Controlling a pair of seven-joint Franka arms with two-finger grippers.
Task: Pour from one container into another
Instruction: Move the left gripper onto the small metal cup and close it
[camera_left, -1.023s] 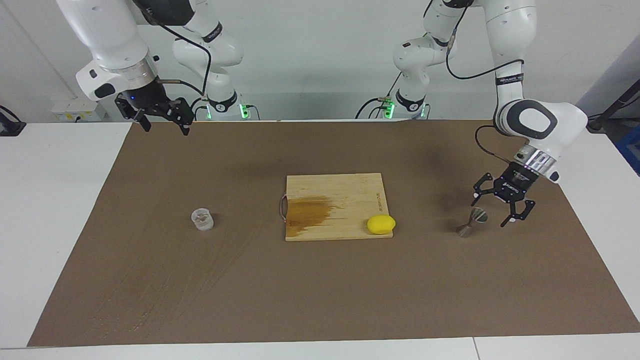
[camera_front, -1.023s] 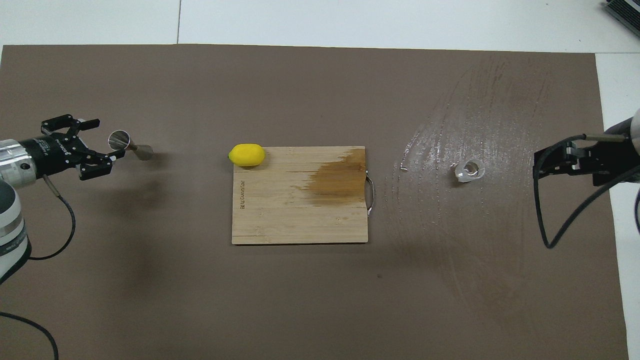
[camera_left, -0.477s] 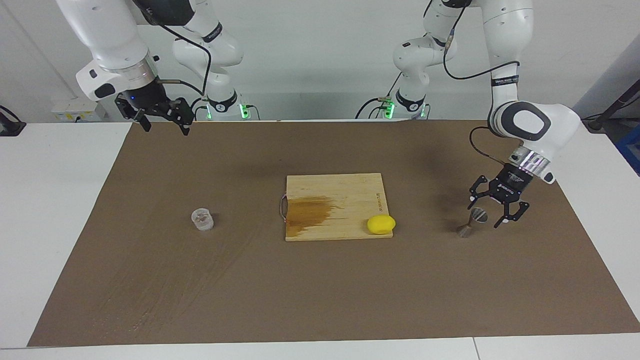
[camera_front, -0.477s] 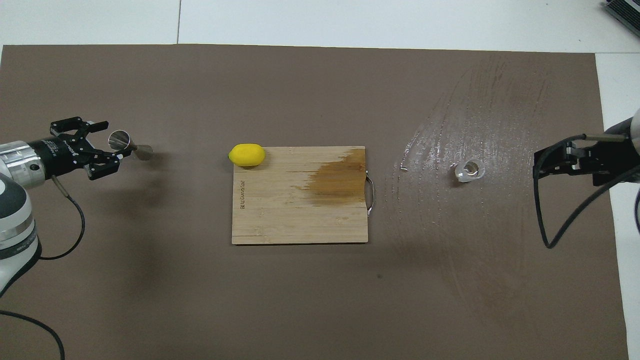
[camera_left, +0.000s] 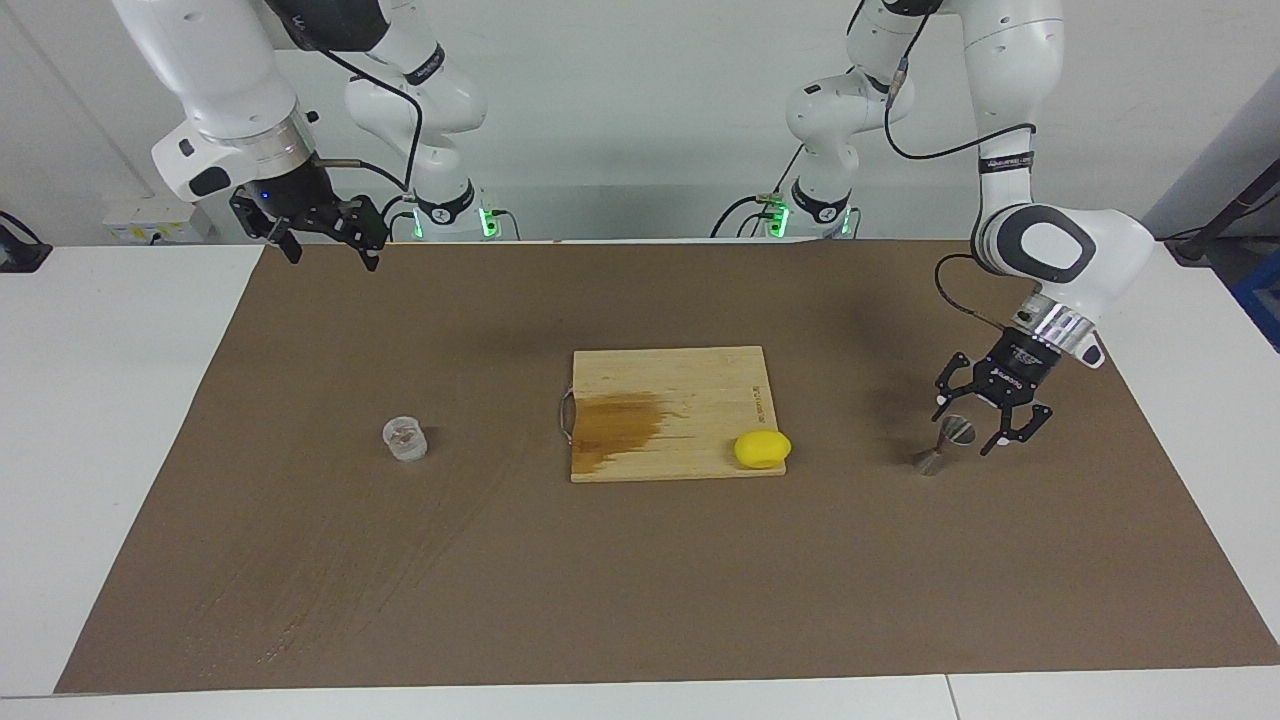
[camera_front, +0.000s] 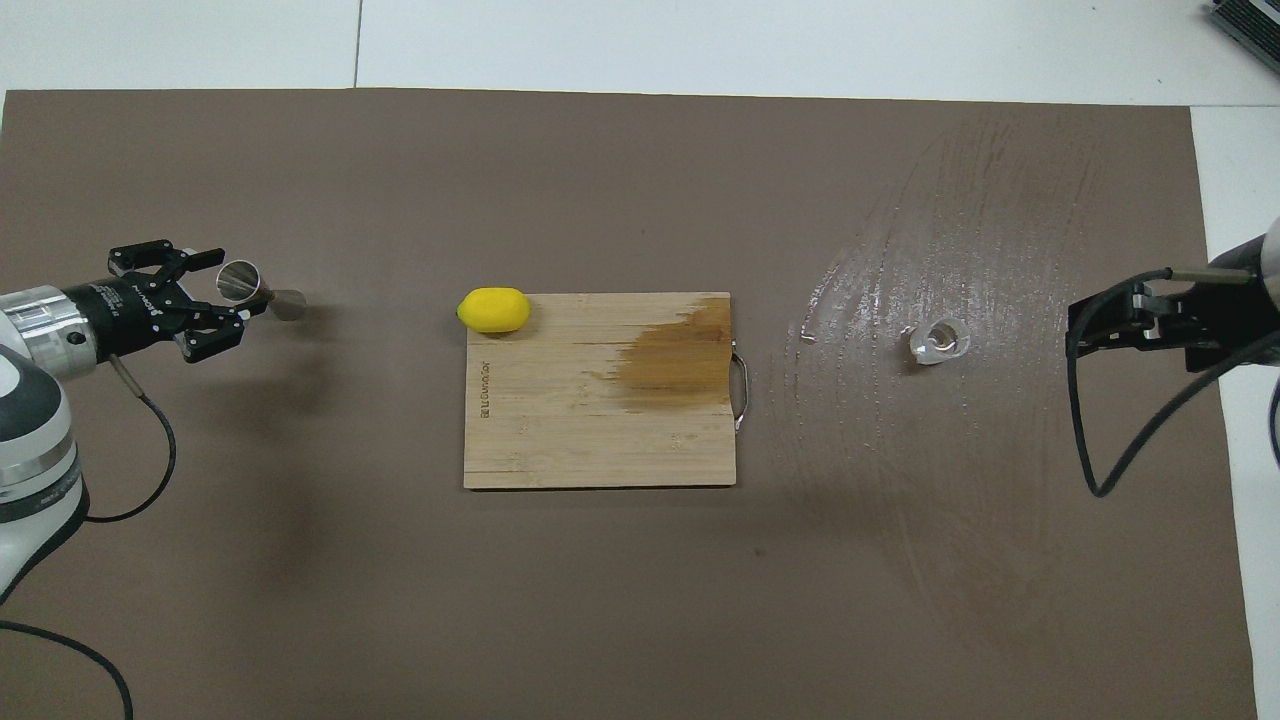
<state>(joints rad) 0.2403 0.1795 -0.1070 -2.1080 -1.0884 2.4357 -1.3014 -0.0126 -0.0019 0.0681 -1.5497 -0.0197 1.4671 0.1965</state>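
**Two containers, neither lifted yet**

Facing view: your left gripper (camera_left: 969, 428) has its jaws open around the jigger's (camera_left: 944, 445) top cone at the left arm's end of the surface. Judged next: finish closing, squarely. The right gripper (camera_left: 325, 242) waits, jaws open.

Overhead view: the cup (camera_front: 938, 342) stands untouched among wet streaks; its contents are unclear. The right gripper is cut off.

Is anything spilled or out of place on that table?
Yes. The cutting board has a dark patch like a wet stain at its handle end, and the mat around the glass cup shows shiny streaks, as if liquid was smeared there. The lemon sits on the board's corner.
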